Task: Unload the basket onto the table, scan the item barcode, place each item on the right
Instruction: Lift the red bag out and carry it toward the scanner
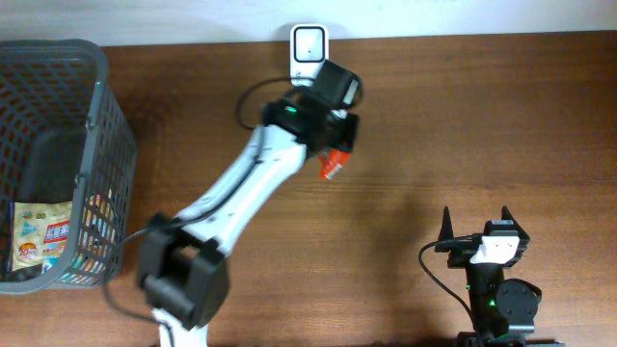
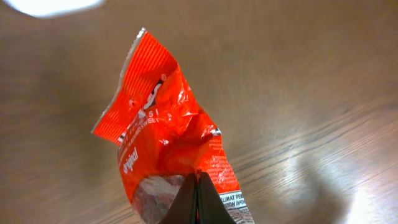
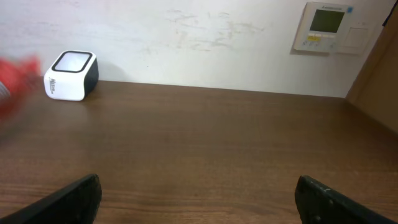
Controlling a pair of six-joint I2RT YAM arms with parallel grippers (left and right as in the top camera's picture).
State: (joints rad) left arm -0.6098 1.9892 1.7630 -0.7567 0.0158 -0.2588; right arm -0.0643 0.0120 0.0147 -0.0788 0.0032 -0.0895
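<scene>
Jaws: left gripper [image 2: 198, 182] pinches red packet [image 2: 160, 134], right gripper [image 3: 200, 202] gapes — wooden table [image 3: 205, 134], white wall [image 3: 186, 43].

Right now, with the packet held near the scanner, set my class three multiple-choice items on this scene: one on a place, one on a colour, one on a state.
1. Where does the white scanner stand?
A. at the far edge of the table
B. at its near edge
C. in its middle

2. What colour is the packet in the left gripper?
A. blue
B. red
C. green

3. How do the grippers stand?
A. both open
B. both shut
C. left shut on the packet, right gripper open and empty

Answers:
1 A, the overhead view shows it at the far edge.
2 B, the left wrist view shows red foil.
3 C, the left jaws meet on the packet and the right ones stand wide apart.
</scene>
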